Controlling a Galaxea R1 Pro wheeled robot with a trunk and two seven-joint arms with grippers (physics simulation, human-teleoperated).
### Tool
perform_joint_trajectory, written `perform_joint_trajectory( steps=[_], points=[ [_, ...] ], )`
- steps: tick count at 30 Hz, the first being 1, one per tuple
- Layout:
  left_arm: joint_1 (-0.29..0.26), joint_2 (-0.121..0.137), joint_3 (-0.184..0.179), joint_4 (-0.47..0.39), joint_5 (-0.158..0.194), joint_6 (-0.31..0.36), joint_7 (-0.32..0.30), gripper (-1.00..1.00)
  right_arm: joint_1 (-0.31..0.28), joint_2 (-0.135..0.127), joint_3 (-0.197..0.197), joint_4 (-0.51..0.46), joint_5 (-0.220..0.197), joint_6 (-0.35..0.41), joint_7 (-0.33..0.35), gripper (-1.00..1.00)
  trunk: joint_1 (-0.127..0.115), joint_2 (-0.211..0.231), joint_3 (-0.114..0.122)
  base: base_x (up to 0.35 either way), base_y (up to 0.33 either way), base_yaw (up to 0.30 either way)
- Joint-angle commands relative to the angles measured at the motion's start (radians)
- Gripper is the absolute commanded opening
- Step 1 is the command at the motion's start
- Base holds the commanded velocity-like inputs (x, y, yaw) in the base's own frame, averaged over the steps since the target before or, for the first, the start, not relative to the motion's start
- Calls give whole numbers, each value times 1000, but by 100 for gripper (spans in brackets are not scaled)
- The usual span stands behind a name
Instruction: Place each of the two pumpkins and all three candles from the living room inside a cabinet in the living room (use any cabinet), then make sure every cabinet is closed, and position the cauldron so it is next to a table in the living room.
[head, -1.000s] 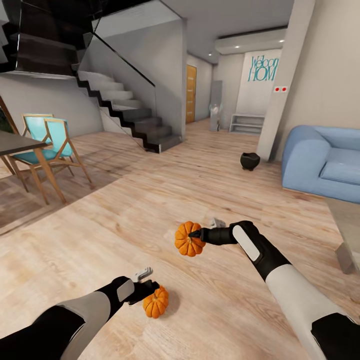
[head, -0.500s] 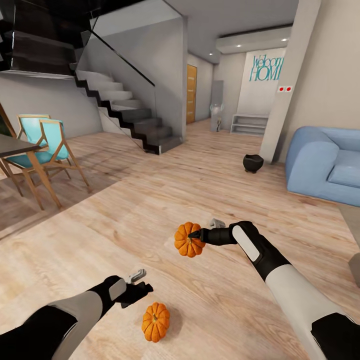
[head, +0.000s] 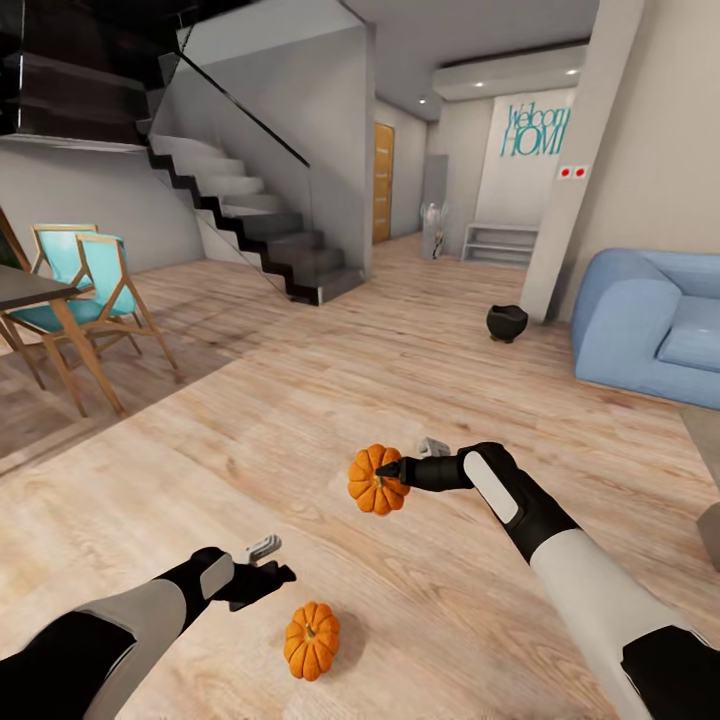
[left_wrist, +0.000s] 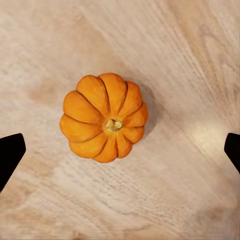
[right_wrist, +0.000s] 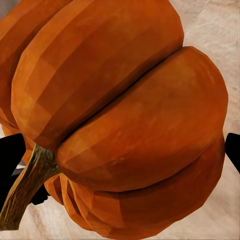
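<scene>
right claw (head: 388, 470) gripping one pumpkin (head: 375, 480) above floor (head: 300, 420); left claw (head: 268, 568) hovering released over second pumpkin (head: 311, 641), cauldron (head: 506, 322) sitting far right.

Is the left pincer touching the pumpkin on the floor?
Apart. In the left wrist view the pumpkin lies on bare floor, with wood showing between it and both fingertips. In the head view the left pincer is above it.

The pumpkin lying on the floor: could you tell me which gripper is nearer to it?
Left. The left gripper hovers open just above that pumpkin, apart from it; the right gripper is farther off, shut on the other pumpkin.
</scene>
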Motion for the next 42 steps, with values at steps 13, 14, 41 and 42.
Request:
perform_joint_trajectory(
  steps=[13,14,41,42],
  points=[
    [0,-5,-39,0,1,-18,-1,100,-1,0,1,0,5,-1,8,-100,6,-4,-51,0,0,0],
    [0,-5,-42,0,1,-26,-1,100,-1,0,1,0,5,-1,8,-100,6,-4,-55,0,0,0],
    [0,-35,-46,8,0,-235,-2,100,-1,0,3,-2,4,-1,14,-100,18,-10,-195,0,0,46],
    [0,-35,-46,8,0,-235,-1,100,-1,0,3,-2,4,-1,14,-100,19,-10,-201,0,0,63]
  ],
)
